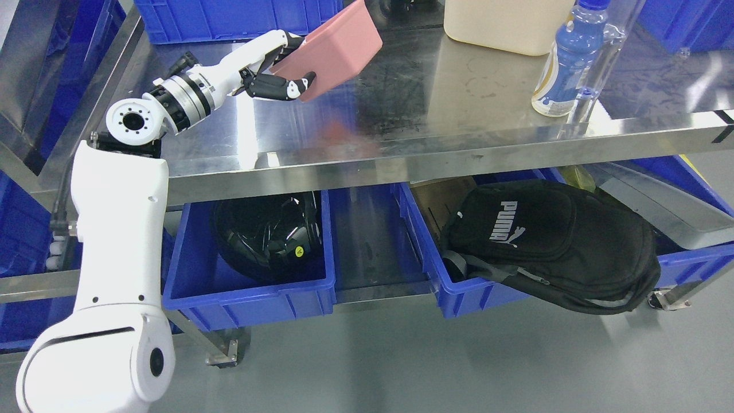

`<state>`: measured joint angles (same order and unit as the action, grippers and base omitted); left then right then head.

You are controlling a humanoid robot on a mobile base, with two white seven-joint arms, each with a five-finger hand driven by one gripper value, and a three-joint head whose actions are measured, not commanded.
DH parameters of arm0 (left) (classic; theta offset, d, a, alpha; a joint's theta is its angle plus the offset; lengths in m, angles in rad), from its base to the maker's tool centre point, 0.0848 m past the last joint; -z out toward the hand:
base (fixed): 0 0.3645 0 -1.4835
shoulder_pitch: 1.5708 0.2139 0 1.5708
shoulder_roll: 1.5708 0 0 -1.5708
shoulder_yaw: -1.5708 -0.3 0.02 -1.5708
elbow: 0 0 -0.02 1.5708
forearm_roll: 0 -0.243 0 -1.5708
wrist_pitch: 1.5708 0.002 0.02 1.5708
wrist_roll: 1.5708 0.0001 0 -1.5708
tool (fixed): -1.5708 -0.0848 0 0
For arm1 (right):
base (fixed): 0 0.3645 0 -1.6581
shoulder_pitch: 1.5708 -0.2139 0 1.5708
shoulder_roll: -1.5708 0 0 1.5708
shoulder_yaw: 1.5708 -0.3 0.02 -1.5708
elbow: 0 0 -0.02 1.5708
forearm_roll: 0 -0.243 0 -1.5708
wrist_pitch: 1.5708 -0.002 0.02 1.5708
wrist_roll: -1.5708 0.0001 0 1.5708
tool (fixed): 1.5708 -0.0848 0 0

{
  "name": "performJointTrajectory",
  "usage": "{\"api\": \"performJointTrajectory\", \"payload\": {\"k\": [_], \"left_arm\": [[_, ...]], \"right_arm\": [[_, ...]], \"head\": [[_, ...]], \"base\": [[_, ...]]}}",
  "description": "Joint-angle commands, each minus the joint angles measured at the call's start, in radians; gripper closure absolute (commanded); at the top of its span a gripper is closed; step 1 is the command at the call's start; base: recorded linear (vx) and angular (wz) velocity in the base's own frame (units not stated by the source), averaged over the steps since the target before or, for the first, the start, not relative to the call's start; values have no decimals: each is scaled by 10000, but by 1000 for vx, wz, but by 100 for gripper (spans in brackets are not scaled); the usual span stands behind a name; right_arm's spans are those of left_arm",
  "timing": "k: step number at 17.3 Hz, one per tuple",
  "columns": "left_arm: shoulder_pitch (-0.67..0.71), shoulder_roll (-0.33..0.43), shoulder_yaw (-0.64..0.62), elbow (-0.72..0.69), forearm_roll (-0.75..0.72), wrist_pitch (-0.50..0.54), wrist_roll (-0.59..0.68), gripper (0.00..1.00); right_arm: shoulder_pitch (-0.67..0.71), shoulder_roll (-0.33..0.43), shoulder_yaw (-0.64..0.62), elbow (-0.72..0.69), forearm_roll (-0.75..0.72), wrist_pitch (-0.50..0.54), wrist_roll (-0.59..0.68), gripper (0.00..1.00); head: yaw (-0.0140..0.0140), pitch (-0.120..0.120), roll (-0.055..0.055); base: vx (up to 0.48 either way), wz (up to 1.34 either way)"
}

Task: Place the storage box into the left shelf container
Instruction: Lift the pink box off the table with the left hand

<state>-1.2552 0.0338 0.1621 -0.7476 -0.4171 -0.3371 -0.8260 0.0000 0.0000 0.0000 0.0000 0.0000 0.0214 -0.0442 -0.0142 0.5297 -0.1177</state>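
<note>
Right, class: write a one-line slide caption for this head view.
Left robot hand lifts tilted pink storage box above steel table.

Light: bright, even, from overhead.
Glare: white streaks on the steel tabletop [413, 109].
Shadow: deep under the tabletop.
Focus: sharp; pink reflection smeared.

Setting reads as a warehouse or industrial storage/test area. Evidence: stainless steel table [459, 103] with a lower shelf, standing on a plain grey floor [430, 361]; blue plastic bins [252, 298] below and at the table's far edge; sundry items sorted into them, a black helmet [266, 232], a black backpack [550, 241].
</note>
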Motion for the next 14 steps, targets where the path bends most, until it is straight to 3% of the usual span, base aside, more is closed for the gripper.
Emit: {"api": "performJointTrajectory", "payload": {"k": [1,7,11,14], "left_arm": [[202,-164,1739,-207,3365,-50,497,100],[2147,-164,898,-2980,5841,-449,2641,99],[4126,-164,-789,-5879,5935,-67,5801,99],[5293,-164,-1619,-7477,6532,333,5837,100]], "right_arm": [[0,-175,-46,-175,0,1,-3,0],[0,-175,-46,-175,0,1,-3,0],[0,-175,-46,-175,0,1,-3,0],[0,-175,-46,-175,0,1,-3,0]], "head": [[0,0,0],[0,0,0],[0,0,0],[0,0,0]], "base": [[0,0],[0,0],[-13,54],[-39,214]]}}
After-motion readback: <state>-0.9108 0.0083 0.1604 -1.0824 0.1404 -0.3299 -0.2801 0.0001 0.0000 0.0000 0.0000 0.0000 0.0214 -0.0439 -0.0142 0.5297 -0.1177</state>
